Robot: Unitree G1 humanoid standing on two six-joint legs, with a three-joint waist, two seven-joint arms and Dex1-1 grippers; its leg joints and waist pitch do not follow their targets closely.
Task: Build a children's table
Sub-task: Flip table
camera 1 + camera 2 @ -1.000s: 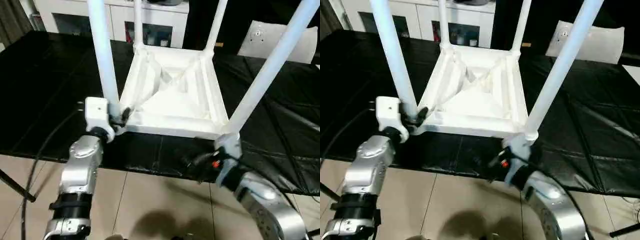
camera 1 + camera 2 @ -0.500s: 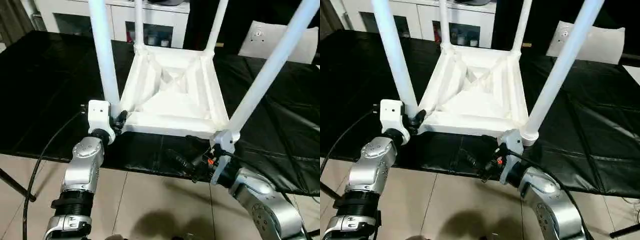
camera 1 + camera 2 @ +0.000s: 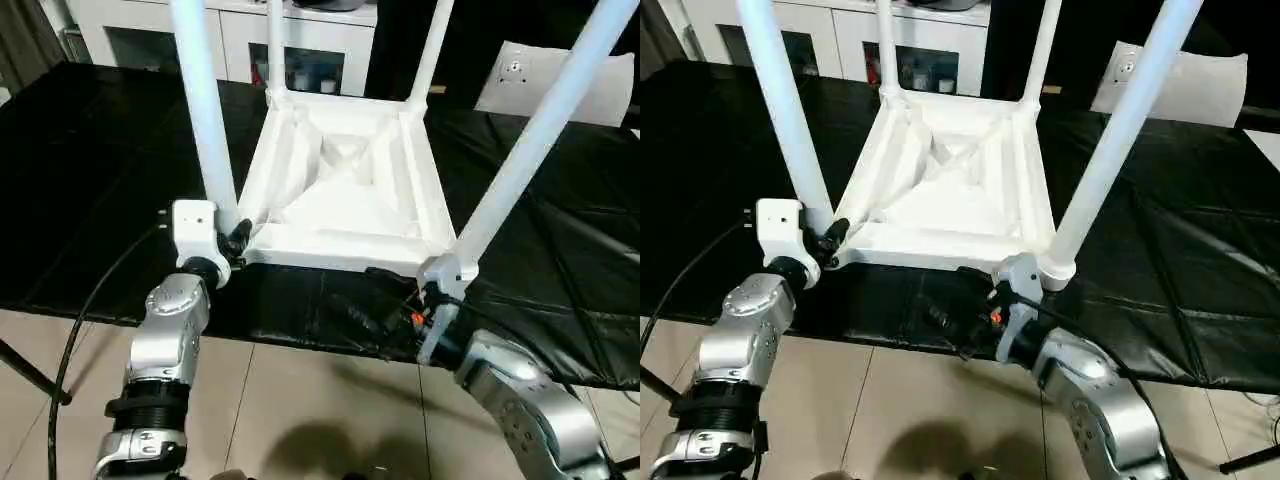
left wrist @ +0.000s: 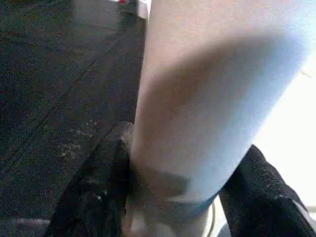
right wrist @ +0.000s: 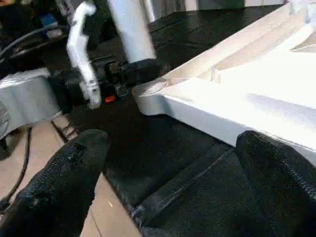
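The children's table [image 3: 345, 190] lies upside down on the black worktop [image 3: 90, 170], all four legs seated, so assembly looks near done. The left pincer [image 4: 173, 197] clamps the near-left leg [image 3: 205, 120]; the right pincer [image 5: 163, 182], spread empty beside the table's near edge, probably checks next. The left wrist view confirms the clamp.

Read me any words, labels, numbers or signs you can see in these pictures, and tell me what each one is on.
No text can be read anywhere.
The white panel at the back right carries small marks, too small to read.
The items behind the cabinet's glass doors are too blurred to read.
The upturned children's table and its legs show no print.
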